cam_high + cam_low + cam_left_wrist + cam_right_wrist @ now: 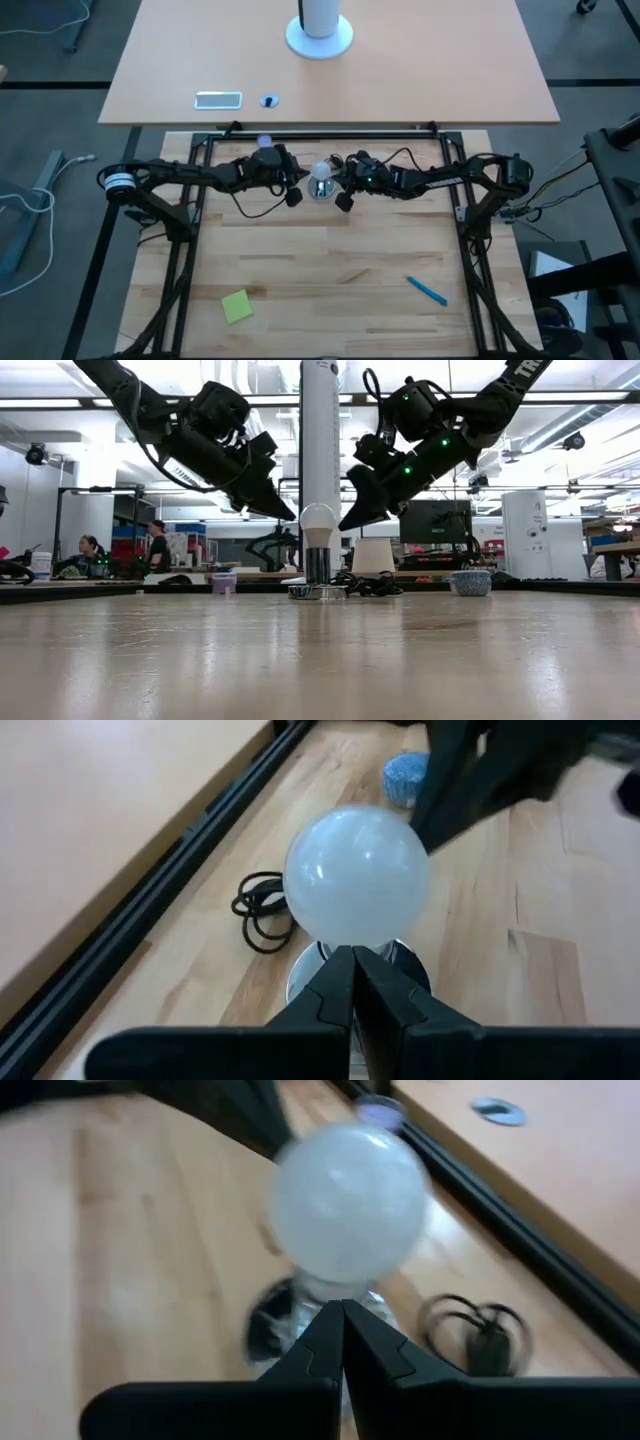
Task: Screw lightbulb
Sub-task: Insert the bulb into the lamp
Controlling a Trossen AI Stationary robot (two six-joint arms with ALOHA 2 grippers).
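- At mid-table, we see the lightbulb (pixel 321 171) upright in its socket (pixel 317 591), left gripper (pixel 352 982) and right gripper (pixel 342 1332) both pinched together, holding nothing.
- A closed-finger nudge could tip it.

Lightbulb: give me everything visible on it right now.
The lightbulb is a white frosted globe, glossy with small highlights, narrowing to a neck. It stands upright, globe up, seated in the shiny silver socket on the wooden table, near the table's far edge. The left pincer and right pincer, both shut, point at its neck from opposite sides; contact cannot be confirmed.
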